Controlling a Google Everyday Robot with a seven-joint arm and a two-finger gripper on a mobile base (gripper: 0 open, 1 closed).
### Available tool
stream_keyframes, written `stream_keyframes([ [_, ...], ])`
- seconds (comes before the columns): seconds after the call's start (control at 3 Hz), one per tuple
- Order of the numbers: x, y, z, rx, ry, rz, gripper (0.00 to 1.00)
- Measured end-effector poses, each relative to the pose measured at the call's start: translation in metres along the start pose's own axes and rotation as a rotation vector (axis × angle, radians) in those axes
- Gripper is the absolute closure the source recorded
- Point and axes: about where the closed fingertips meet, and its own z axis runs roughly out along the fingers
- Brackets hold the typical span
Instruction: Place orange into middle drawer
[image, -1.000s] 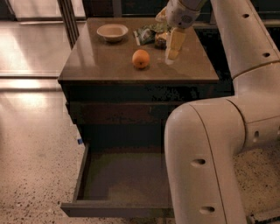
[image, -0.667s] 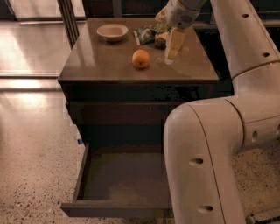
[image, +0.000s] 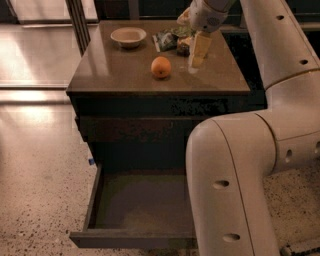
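Nothing was seen to have moved since the earlier frames: orange (image: 161, 67) and gripper (image: 196, 63) were found in the same spots. The orange was left on the cabinet top (image: 115, 75), near the front edge, roughly at the middle. The gripper was held just to the right of the orange and slightly farther back, pointed down at the top, apart from the fruit, not touching it. The gripper was spread fully open. A beige bowl (image: 128, 36) was set at the back left of the top, well apart from the orange. Some snack packets (image: 166, 40) were piled at the back, partly hidden behind the gripper. The middle drawer (image: 135, 200) was pulled out below, its floor bare, the orange not in it. The drawer's right part was covered by the robot's white arm (image: 235, 190).
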Motion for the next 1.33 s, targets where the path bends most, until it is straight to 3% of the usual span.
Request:
stream_keyframes([
  [1.33,0.0005,0.0017,0.0001,-0.007,0.002,0.0,0.0],
])
